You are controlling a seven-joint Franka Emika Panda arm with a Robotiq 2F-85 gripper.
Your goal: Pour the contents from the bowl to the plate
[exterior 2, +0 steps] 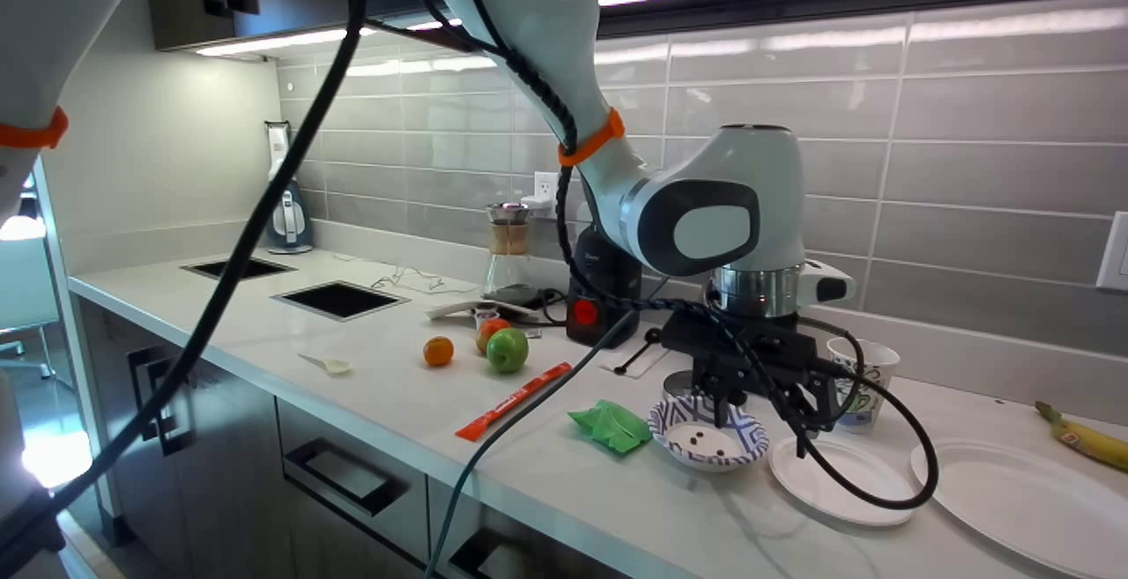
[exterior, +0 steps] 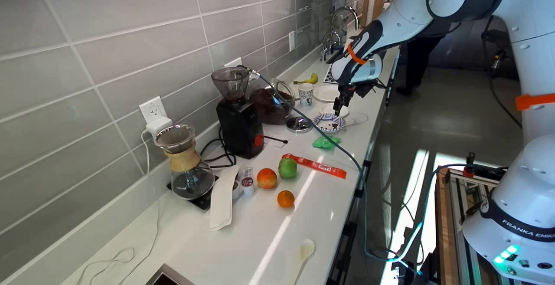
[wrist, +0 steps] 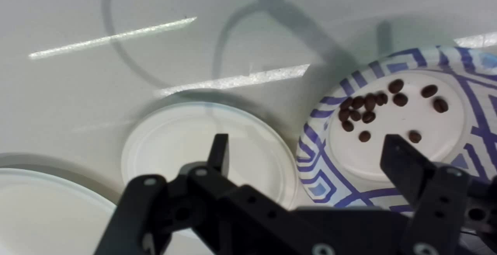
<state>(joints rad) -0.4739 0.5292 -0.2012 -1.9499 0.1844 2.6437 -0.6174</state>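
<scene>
Currently | claw (wrist: 306, 136): spread wide, gripping nothing | bowl (wrist: 369, 160): beneath, edge between fingers (wrist: 221, 148) | beans (wrist: 370, 102) inside

In an exterior view the camera looks from above down the length of the tabletop (exterior: 243, 233), with the tiled wall (exterior: 130, 59) on its left and the robot base (exterior: 516, 198) near at its right edge. In an exterior view the camera faces that wall at a slant, across the drawer fronts (exterior 2: 405, 517), the arm (exterior 2: 608, 169) close before it. Both exterior views share the green apple (exterior 2: 508, 351) and the claw (exterior 2: 761, 434). The wrist view looks down from close above the bowl (wrist: 372, 158) and small plate (wrist: 174, 142).
</scene>
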